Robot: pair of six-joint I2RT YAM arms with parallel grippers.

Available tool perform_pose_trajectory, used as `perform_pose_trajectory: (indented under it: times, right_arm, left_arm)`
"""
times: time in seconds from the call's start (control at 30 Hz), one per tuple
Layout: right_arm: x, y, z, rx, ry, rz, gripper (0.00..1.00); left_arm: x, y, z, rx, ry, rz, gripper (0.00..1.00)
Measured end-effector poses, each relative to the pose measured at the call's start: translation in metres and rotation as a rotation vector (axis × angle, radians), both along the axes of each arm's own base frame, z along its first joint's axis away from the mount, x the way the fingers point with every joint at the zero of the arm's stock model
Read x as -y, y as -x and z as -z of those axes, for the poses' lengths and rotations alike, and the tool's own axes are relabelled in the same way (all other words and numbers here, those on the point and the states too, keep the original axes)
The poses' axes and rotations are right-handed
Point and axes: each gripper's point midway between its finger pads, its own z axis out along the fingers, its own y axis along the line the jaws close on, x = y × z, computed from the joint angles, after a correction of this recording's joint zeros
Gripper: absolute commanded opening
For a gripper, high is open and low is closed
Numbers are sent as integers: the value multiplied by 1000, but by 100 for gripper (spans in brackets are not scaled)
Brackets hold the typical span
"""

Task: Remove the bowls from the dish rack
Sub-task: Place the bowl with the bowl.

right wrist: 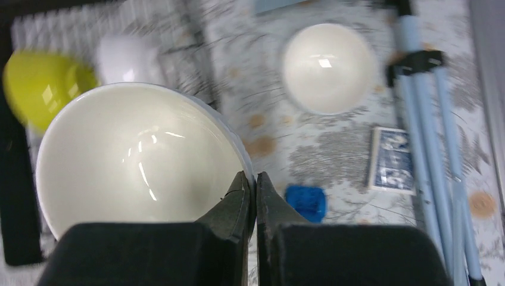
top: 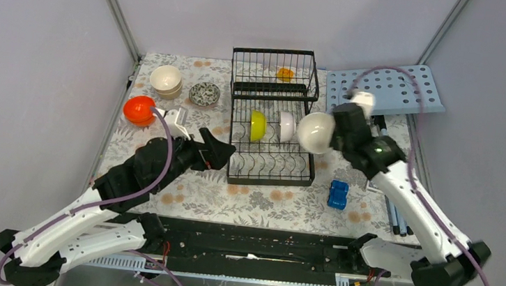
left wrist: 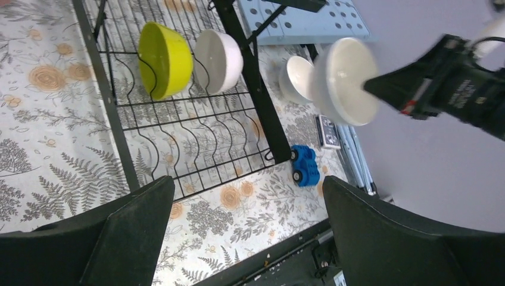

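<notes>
From above: the right gripper [top: 333,128] pinches a shiny white bowl [top: 315,132] in the air beside the black dish rack [top: 269,181]. The left gripper [top: 223,151] is spread wide, empty. Left wrist: a yellow-green bowl [left wrist: 165,59] stands in the rack. Right wrist: fingers [right wrist: 238,202] squeeze the bowl's rim.

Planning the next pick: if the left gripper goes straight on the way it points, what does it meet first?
Most likely the nearest side wire of the dish rack, just ahead of the open left gripper. Beyond it stands the yellow-green bowl. Height is unclear, so it might clear the wire.
</notes>
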Motion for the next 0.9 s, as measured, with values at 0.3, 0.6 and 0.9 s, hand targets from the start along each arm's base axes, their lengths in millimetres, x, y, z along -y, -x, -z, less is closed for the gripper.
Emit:
perform_pose_trajectory:
  times: [0.3, 0.6, 0.9]
  right_arm:
    - [134, -15, 2, 79, -160, 496, 0]
    - [158, -50, 59, -2, -293, 680, 0]
    - [175, -68, 85, -17, -351, 763, 0]
  left_arm:
    - [-9, -6, 57, -61, -8, -86, 99]
    - [-12, -1, 88, -108, 15, -103, 99]
    - [-11, 0, 95, -115, 45, -105, 99]
